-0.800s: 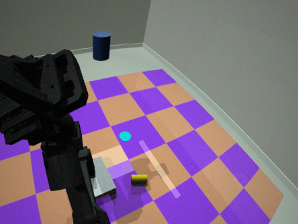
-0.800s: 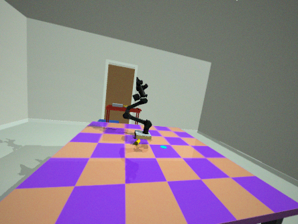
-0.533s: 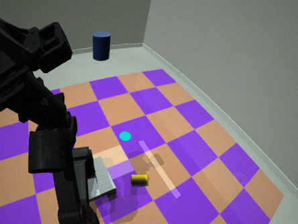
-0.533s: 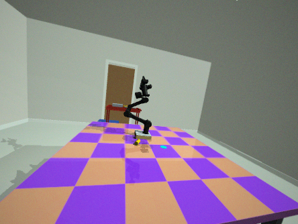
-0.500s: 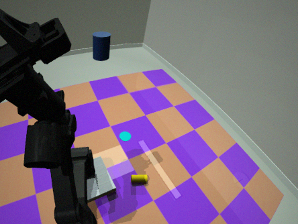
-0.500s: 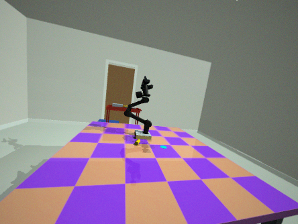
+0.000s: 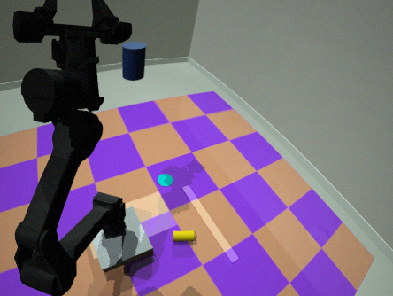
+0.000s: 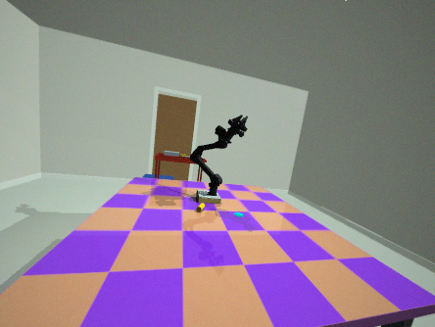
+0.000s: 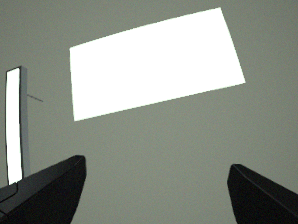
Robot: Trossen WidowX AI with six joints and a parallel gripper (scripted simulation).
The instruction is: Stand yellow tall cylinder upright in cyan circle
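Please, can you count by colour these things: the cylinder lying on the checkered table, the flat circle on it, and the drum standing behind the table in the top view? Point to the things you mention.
Yellow: 1, the lying cylinder (image 7: 183,236) (image 8: 200,208)
Cyan: 1, the flat circle (image 7: 165,180) (image 8: 238,214)
Blue: 1, the standing drum (image 7: 134,63)
Total: 3
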